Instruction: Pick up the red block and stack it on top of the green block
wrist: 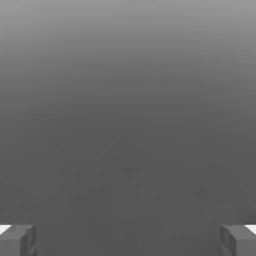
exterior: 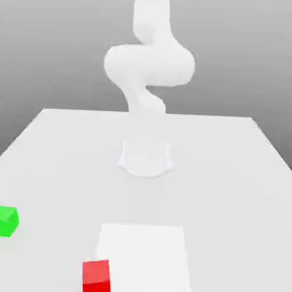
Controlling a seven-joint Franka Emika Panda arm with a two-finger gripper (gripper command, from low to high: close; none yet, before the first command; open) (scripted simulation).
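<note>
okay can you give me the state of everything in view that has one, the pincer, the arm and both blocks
pincer: open, holding nothing
Franka Emika Panda arm: raised above its base
red block: ungrasped, not stacked on the green block
green block: resting on the table, nothing on top

The small cube-shaped block (exterior: pixel 96 279) is a bright, plain red, its top face a touch lighter than its side. The other cube-shaped block (exterior: pixel 3 221) is vivid green all over, its shaded side darker. The smooth, jointed robot arm (exterior: pixel 149 65) is plain white, and the broad flat tabletop (exterior: pixel 230 194) is pale grey, with a whiter rectangular patch (exterior: pixel 145 256).
</note>
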